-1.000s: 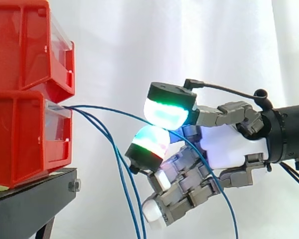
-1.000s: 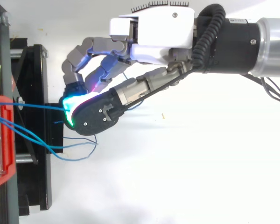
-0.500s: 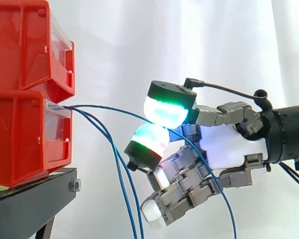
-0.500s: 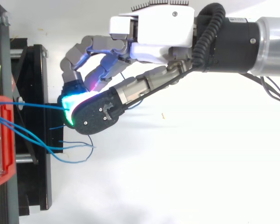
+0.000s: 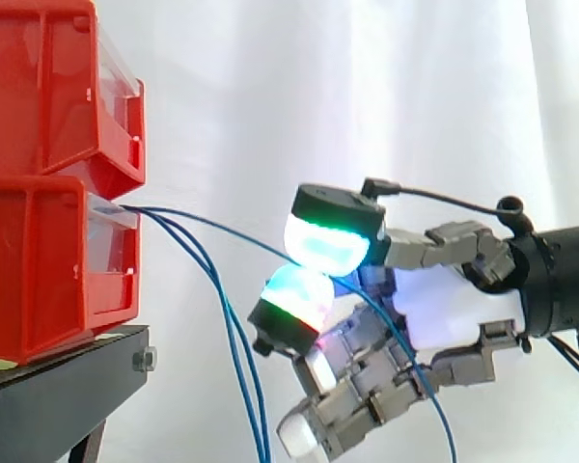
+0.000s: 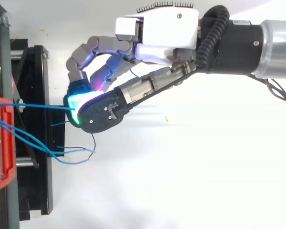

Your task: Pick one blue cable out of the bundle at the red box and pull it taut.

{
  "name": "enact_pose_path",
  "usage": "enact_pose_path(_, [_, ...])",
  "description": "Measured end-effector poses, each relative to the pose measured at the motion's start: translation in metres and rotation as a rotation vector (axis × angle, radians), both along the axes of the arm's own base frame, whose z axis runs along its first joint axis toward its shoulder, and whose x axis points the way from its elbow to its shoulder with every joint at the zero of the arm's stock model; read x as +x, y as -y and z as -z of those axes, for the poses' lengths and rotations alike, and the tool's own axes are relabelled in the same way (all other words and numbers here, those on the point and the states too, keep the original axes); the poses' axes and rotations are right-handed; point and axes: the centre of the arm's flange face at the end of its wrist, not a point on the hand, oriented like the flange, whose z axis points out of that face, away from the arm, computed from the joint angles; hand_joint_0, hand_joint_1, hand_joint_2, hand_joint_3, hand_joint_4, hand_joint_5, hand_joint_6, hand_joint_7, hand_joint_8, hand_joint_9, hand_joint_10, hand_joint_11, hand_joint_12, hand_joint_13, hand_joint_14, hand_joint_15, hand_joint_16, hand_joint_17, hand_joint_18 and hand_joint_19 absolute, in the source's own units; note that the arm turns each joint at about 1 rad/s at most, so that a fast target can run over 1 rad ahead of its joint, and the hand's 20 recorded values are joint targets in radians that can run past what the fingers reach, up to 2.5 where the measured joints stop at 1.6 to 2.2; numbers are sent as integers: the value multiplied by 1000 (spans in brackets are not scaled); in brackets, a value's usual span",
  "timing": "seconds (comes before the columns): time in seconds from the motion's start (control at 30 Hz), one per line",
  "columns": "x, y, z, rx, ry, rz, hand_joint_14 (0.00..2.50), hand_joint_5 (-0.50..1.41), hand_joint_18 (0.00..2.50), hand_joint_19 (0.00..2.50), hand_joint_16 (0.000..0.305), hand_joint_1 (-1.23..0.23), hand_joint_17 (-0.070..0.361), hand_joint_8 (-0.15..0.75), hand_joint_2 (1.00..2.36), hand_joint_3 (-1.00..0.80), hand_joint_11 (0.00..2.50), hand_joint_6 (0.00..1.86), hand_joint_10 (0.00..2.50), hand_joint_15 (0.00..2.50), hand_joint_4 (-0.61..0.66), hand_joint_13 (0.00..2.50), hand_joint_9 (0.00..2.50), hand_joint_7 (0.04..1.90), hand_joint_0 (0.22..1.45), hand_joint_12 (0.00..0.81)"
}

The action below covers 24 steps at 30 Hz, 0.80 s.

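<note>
Several thin blue cables [image 5: 207, 260] come out of the lower red box [image 5: 48, 265] at its front lip. One blue cable [image 6: 40, 106] runs nearly straight from the box to my hand [image 5: 444, 299] and is pinched between two glowing green fingertips [image 5: 330, 241]; past the pinch it drops down in front of the palm. The other blue cables [image 5: 241, 386] hang slack below and loop [image 6: 71, 155] beside the stand. My hand [image 6: 157, 28] sits right of the box, fingers curled.
A second red box [image 5: 53, 92] is stacked on the lower one. Both rest on a black stand [image 5: 63, 391] at the left. A white curtain hangs behind.
My hand has shifted slightly right and down, away from the box, with the pinched cable held. The slack loop below has moved a little.
</note>
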Motion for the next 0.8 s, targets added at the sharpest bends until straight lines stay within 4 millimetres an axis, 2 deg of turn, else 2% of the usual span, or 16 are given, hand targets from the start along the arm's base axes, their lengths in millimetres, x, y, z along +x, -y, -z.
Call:
enact_pose_path(0.23, [-2, 1, 23, 13, 77, 11, 13, -203, 437, 264, 50, -759, 113, 244, 1018, -262, 857, 978, 13, 428, -293, 622, 884, 1388, 812, 377])
enact_pose_path(0.5, [-2, -1, 31, 15, 119, 10, 14, -201, 462, 288, 49, -765, 110, 251, 1018, -274, 858, 983, 13, 440, -301, 636, 894, 1369, 827, 377])
enact_pose_path(0.8, [-17, -6, 63, 40, 110, 3, 13, -198, 453, 328, 48, -768, 108, 243, 1018, -266, 854, 985, 14, 443, -282, 645, 905, 1404, 831, 377])
